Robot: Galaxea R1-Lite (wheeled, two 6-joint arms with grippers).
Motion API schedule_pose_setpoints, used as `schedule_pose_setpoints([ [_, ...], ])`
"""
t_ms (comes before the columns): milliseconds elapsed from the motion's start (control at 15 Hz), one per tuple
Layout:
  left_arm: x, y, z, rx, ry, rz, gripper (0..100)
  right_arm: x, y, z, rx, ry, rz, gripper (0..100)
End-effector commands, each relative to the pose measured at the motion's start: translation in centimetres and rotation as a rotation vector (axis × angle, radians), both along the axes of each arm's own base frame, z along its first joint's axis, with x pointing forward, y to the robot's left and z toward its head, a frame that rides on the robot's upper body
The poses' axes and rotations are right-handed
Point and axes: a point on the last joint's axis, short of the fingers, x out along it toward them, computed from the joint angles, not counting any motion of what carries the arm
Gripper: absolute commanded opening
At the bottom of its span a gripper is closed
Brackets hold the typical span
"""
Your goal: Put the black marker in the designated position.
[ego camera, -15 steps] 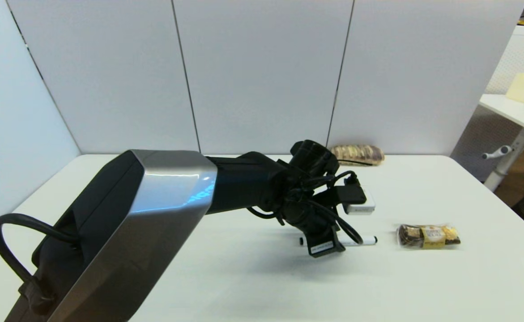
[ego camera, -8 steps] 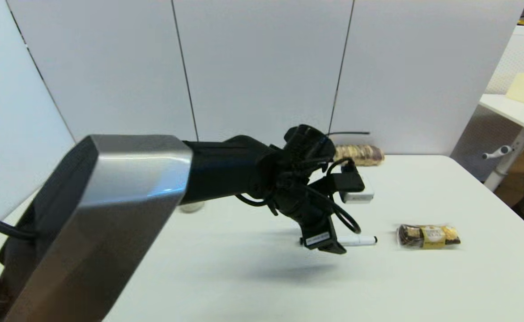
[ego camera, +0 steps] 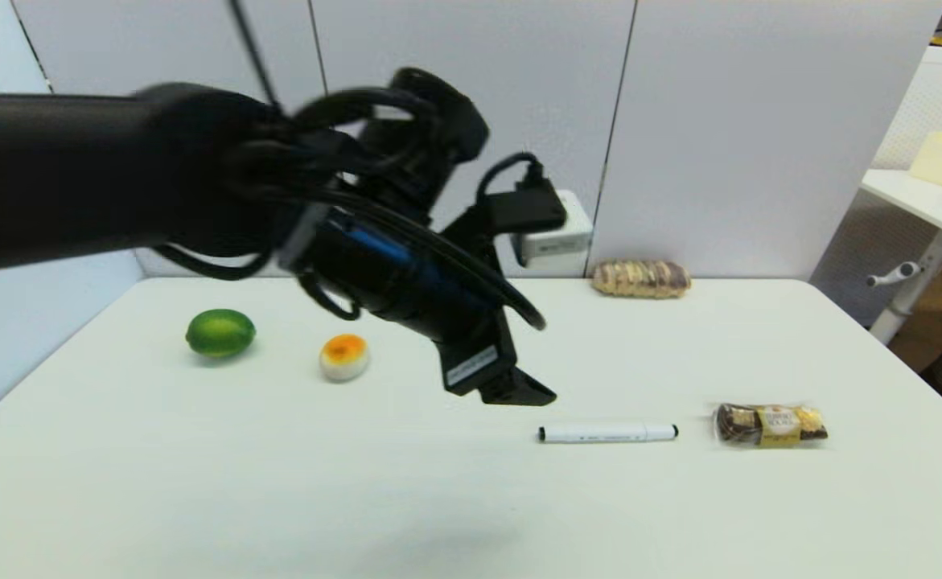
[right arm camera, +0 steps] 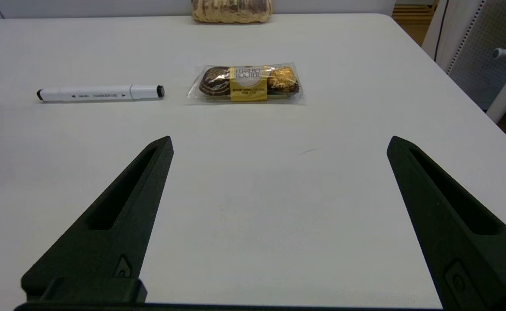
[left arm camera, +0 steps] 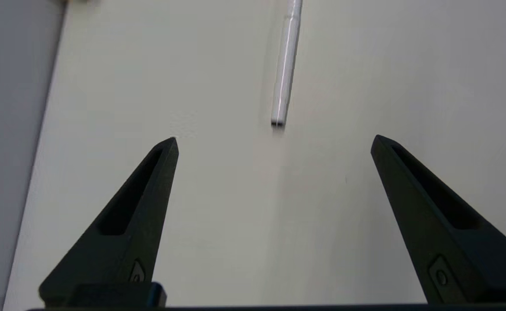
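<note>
Black marker: lies flat on the white desk, right of centre in the head view, its length running across from the robot's left to right. White barrel, a black tip at each end, faint dark print along the side. Nothing touches it.
Marker's neighbours: a clear packet of gold-wrapped chocolates lies just beside its right-hand end, apart from it. A brown patterned pouch sits well behind both, at the far edge of the desk against the wall panels.
Left gripper: hangs in the air above the desk, off the marker's left-hand end and nearer the robot's left, touching nothing. Its arm reaches in from the left of the head view, blurred, with cables looped around the wrist.
Left jaws: spread wide and holding nothing. In the left wrist view the two black fingers stand far apart over bare desk, and the marker lies beyond their tips, pointing lengthwise away from the camera.
Right gripper: low over the near right part of the desk, seen only in its own wrist view.
Right jaws: spread wide and holding nothing, with the marker and the chocolates lying well beyond the tips.
Left side of the desk: a green lime and, to its right, a small white and orange round thing, both well apart from the marker.
</note>
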Motion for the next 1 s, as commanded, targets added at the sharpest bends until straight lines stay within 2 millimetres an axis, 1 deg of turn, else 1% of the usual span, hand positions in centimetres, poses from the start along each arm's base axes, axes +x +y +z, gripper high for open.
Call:
schedule_pose_setpoints([
  [67,-11.8,13.7,2.2,-0.233,-0.129,0.327,100,0.0,0.0,0.0,-0.001,0.003,0.001,100],
  [133,-13.2,15.4,1.2,-0.283,-0.166,0.368,100,0.0,0.0,0.0,-0.001,0.003,0.001,100],
  [200,-14.1,16.8,0.0,-0.315,-0.201,0.409,100,0.0,0.0,0.0,-0.001,0.001,0.001,100],
  [333,-16.2,19.3,-3.0,-0.373,-0.250,0.504,100,0.0,0.0,0.0,-0.001,0.001,0.001,100],
  [533,-19.2,21.8,-5.5,-0.457,-0.306,0.623,100,0.0,0.0,0.0,-0.001,0.001,0.001,100],
  [667,-21.0,23.0,-7.8,-0.485,-0.327,0.734,100,0.0,0.0,0.0,0.002,0.001,0.001,100],
  [800,-22.7,23.6,-10.5,-0.542,-0.340,0.806,100,0.0,0.0,0.0,-0.001,0.003,-0.001,100],
  [1000,-23.5,23.8,-13.8,-0.546,-0.372,0.864,100,0.0,0.0,0.0,0.002,0.001,0.001,100],
])
